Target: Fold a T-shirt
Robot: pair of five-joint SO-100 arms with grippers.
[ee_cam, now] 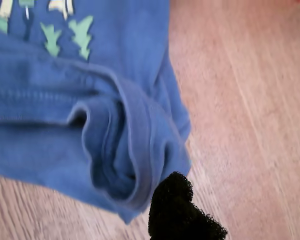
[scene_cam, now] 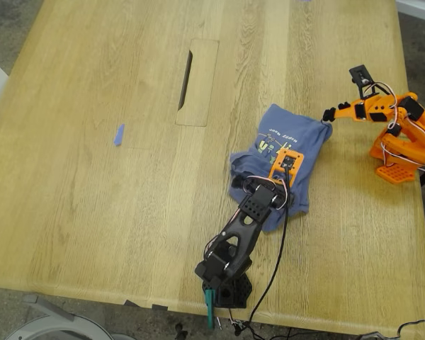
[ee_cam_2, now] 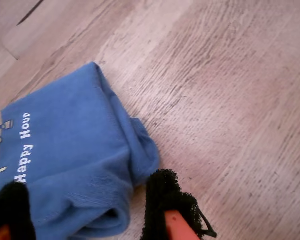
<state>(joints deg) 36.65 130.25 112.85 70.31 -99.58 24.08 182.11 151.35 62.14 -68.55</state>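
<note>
Nearest the exterior camera is the black arm, reaching away from the table's (scene_cam: 92, 212) near edge. It carries my first gripper (scene_cam: 283, 173), which sits over the near half of the T-shirt (scene_cam: 308, 138). The first wrist view shows only one black fingertip (ee_cam: 177, 210), just off a rolled hem or sleeve at the cloth's edge. The other jaw is out of frame, so I can't tell if it's open or closed, and nothing looks pinched. The shirt is right of centre in the exterior view, already bunched into a rough folded bundle with the print up. Its long axis runs roughly near to far, and the near end is messier than the far end. At the far corner on the exterior view's right is my second gripper (scene_cam: 331, 117), on the orange arm. Its jaws are spread and straddle the folded edge beside the chest text, with cloth between the pads (ee_cam_2: 165, 197) but not clamped. My read is that the second gripper is better placed: the shirt lies straight ahead of its jaws, so it only has to close and then carry that corner across. The first arm over the near half is the main obstruction, since its cable and wrist sit in the fold path. A blue scrap (scene_cam: 118, 134) and the table's slot (scene_cam: 198, 81) are well apart toward the exterior view's left and don't matter here.
</note>
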